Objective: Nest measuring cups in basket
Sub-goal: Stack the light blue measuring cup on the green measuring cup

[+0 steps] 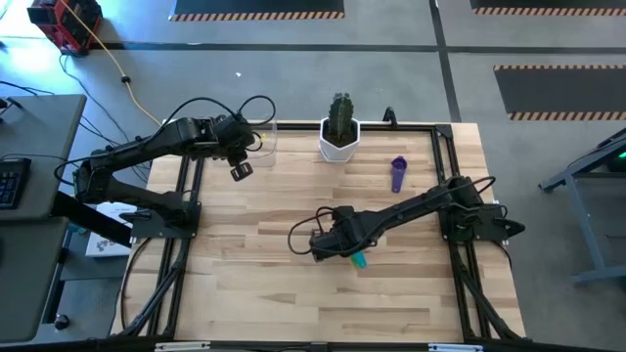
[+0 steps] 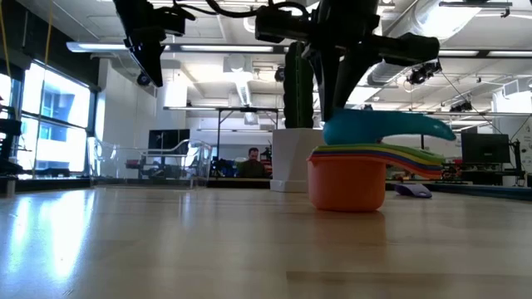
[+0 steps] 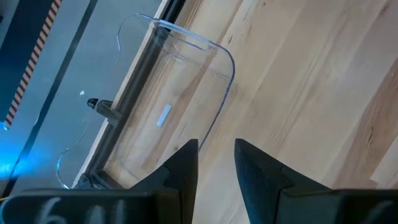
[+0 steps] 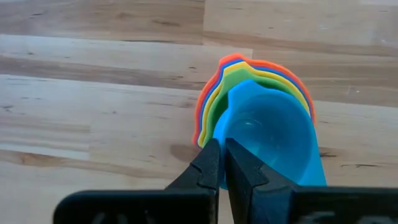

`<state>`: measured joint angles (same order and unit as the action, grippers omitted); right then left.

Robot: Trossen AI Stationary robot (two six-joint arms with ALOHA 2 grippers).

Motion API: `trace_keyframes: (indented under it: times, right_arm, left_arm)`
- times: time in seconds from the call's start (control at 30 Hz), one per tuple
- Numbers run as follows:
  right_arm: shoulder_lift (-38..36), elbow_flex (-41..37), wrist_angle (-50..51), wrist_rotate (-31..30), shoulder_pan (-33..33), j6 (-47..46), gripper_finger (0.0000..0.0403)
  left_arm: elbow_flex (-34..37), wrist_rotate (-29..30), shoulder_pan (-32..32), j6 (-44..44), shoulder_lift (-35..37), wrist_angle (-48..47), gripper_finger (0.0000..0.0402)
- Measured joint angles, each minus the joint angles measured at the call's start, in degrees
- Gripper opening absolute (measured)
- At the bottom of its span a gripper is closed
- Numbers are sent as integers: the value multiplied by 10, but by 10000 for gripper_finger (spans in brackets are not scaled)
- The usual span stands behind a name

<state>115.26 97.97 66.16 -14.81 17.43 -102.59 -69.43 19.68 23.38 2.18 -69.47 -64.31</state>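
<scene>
Two grippers in view: right gripper [image 4: 222,163] is clamped on the rim of the light blue cup [image 4: 273,140], which sits on top of the nested stack [image 2: 349,170] directly below it, mid-table. Left gripper [image 3: 216,163] hangs narrowly parted over the far-left edge, the clear basket [image 3: 180,99] just ahead; the purple cup [image 1: 398,174] lies apart, beyond the right gripper.

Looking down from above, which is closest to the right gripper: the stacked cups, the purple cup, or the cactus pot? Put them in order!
From the right gripper:
1. Stacked cups, right at it, mid-table.
2. Purple cup, toward the table's far right.
3. Cactus pot, at the far edge.
</scene>
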Motion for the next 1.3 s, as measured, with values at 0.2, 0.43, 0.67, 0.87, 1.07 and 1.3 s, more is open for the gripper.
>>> trace_keyframes:
  times: [0.2, 0.43, 0.67, 0.87, 1.07, 1.3]
  right_arm:
    - [0, 0, 0, -11, -2, 10, 27]
    - [0, 0, 0, -12, -2, 10, 75]
    - [-2, 0, 42, -15, -3, 10, 83]
    - [-19, 6, 115, -16, -3, 10, 78]
    - [-23, 0, 181, 12, 14, 26, 78]
    - [-23, -79, 117, 80, 40, 15, 78]
  left_arm:
    - [0, 0, 0, 1, 0, 0, 97]
    - [0, 0, 0, 15, 0, 0, 97]
    - [0, 0, 0, 15, 0, 0, 97]
    - [0, 0, 0, 15, 0, 0, 97]
    - [0, 0, 0, 15, 0, 0, 97]
    - [0, 0, 0, 15, 0, 0, 97]
